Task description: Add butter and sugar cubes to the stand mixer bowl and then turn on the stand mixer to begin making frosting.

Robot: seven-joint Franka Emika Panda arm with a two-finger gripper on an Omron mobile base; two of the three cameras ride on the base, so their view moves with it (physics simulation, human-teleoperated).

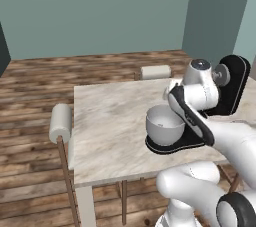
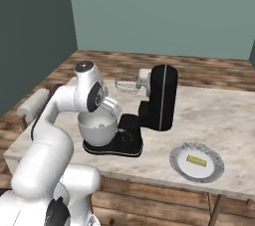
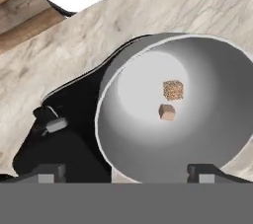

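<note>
The stand mixer bowl (image 3: 116,134) sits on the base of the black stand mixer (image 2: 162,95), whose head is tilted up with the whisk (image 2: 127,84) clear of the bowl. Two brown sugar cubes (image 3: 173,90) (image 3: 167,112) show inside the bowl. My gripper (image 3: 126,171) hangs open just above the bowl's rim, with nothing between its fingers; in the right base view the gripper (image 2: 110,106) is over the bowl (image 2: 97,130). The butter (image 2: 196,161) lies on a grey-white plate (image 2: 211,170) to the right of the mixer. From the left, the bowl (image 1: 162,126) is partly behind my arm.
The marble table (image 1: 110,121) has free room to the left of the mixer. One chair (image 1: 61,121) stands at the table's left side and another chair (image 1: 155,72) at its far side. Wooden floor surrounds the table.
</note>
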